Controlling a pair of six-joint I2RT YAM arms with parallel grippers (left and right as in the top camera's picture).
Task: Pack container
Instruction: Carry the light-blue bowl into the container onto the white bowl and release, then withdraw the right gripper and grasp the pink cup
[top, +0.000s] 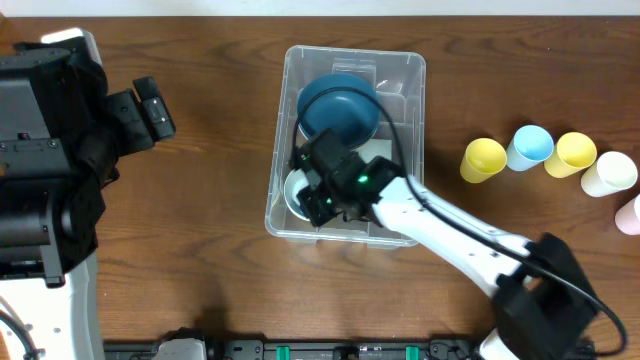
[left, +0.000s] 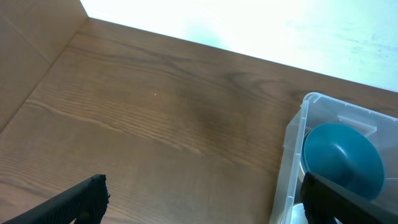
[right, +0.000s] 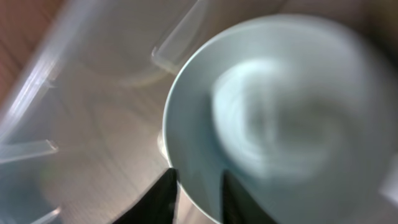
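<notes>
The container (top: 420, 62) is a clear plastic bin in the middle of the table, also visible in the left wrist view (left: 292, 155) and the right wrist view (right: 37, 81). A dark blue bowl (top: 340, 105) (left: 342, 155) lies in its far half. A pale bowl (top: 292, 196) (right: 280, 112) sits in its near left corner. My right gripper (top: 322, 190) (right: 198, 199) reaches into the bin, one finger outside the pale bowl's rim and one inside, narrowly apart. The blur hides whether they clamp the rim. My left gripper (top: 150, 105) (left: 205, 205) hangs wide open over bare wood, left of the bin.
Several plastic cups stand in a row at the right: yellow (top: 484, 158), light blue (top: 530, 146), yellow (top: 573, 152), cream (top: 610, 172) and a pink one (top: 630, 215) at the edge. The left arm fills the left side.
</notes>
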